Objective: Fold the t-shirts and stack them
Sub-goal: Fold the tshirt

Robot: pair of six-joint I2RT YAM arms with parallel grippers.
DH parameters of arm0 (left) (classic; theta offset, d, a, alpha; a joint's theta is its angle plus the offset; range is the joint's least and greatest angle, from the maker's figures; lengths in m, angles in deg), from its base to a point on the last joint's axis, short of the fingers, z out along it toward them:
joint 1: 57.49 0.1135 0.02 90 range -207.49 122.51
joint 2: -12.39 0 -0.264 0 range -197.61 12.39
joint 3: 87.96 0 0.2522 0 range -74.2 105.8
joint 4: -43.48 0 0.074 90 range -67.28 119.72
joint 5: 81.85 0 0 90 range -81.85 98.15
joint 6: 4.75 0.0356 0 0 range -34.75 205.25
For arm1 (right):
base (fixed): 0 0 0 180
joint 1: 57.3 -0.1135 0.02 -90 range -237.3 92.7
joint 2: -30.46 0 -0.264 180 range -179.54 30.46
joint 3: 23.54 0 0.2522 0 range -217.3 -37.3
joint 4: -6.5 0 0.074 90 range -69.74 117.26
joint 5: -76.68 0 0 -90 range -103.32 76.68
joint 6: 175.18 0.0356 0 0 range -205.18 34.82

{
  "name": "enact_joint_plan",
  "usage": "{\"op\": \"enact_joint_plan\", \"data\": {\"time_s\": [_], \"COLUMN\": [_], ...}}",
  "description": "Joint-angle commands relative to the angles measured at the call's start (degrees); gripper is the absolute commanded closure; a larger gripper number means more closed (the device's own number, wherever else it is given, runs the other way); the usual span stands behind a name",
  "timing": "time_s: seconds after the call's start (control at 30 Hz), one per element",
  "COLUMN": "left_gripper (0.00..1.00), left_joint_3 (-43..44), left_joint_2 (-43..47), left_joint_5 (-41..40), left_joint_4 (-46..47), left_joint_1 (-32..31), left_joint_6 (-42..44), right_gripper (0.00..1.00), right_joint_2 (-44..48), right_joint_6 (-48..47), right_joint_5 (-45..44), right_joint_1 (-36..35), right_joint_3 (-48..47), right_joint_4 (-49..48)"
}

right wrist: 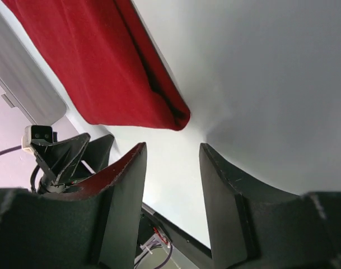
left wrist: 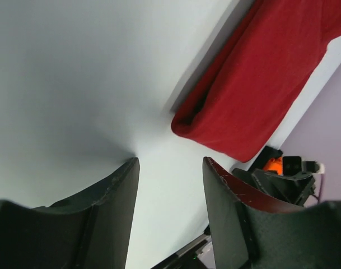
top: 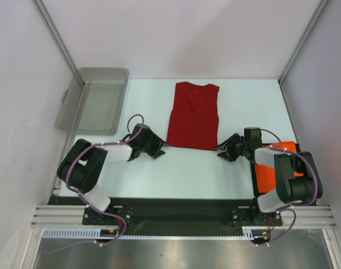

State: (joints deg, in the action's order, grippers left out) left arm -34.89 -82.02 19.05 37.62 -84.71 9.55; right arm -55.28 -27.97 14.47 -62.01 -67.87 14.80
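Note:
The dark red t-shirt point(top: 194, 116) lies on the table, folded lengthwise into a narrow strip, neck end far. My left gripper point(top: 159, 148) is open and empty just off its near left corner; the shirt's folded corner shows in the left wrist view point(left wrist: 248, 95). My right gripper point(top: 222, 151) is open and empty just off its near right corner, which shows in the right wrist view point(right wrist: 114, 67). The bright orange t-shirt point(top: 269, 168) lies flat at the right, mostly hidden under the right arm.
A translucent grey plastic tub point(top: 94, 100) stands at the far left, partly over the table's edge. Frame posts rise at the back corners. The black base rail point(top: 176, 208) runs along the near edge.

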Motion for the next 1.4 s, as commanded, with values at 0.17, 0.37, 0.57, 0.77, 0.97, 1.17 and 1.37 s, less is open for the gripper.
{"op": "enact_joint_plan", "data": {"time_s": [0.17,0.37,0.57,0.77,0.97,1.17,1.37], "left_gripper": [0.47,0.5,0.55,0.62,0.74,1.0,1.0], "left_joint_3": [0.9,1.2,0.9,1.3,3.5,7.9,1.5], "left_joint_2": [-2.3,-4.2,-5.3,-6.9,-8.6,-11.8,-5.8], "left_joint_5": [-1.2,-1.5,-1.0,-0.5,0.7,4.5,4.8], "left_joint_4": [3.3,4.2,5.2,6.3,6.7,3.4,3.1], "left_joint_1": [0.6,1.3,2.2,3.3,4.1,4.5,4.5], "left_joint_6": [-5.4,-6.6,-6.6,-6.0,-3.9,1.0,0.8], "right_gripper": [0.52,0.52,0.53,0.59,0.73,0.94,1.0], "right_joint_2": [-1.4,-5.9,-7.5,-9.1,-9.4,-9.5,-8.5], "right_joint_6": [0.0,1.1,2.5,3.4,3.2,1.2,-2.2], "right_joint_5": [-4.5,-3.3,-3.3,-3.0,-2.7,-2.5,-1.1], "right_joint_1": [-0.1,-0.1,-0.1,-0.2,-0.5,-0.8,-1.0], "right_joint_3": [-2.0,-2.3,-2.6,-2.7,-3.1,-4.5,-5.6], "right_joint_4": [-1.6,-4.6,-5.6,-6.5,-5.9,-3.1,0.6]}}
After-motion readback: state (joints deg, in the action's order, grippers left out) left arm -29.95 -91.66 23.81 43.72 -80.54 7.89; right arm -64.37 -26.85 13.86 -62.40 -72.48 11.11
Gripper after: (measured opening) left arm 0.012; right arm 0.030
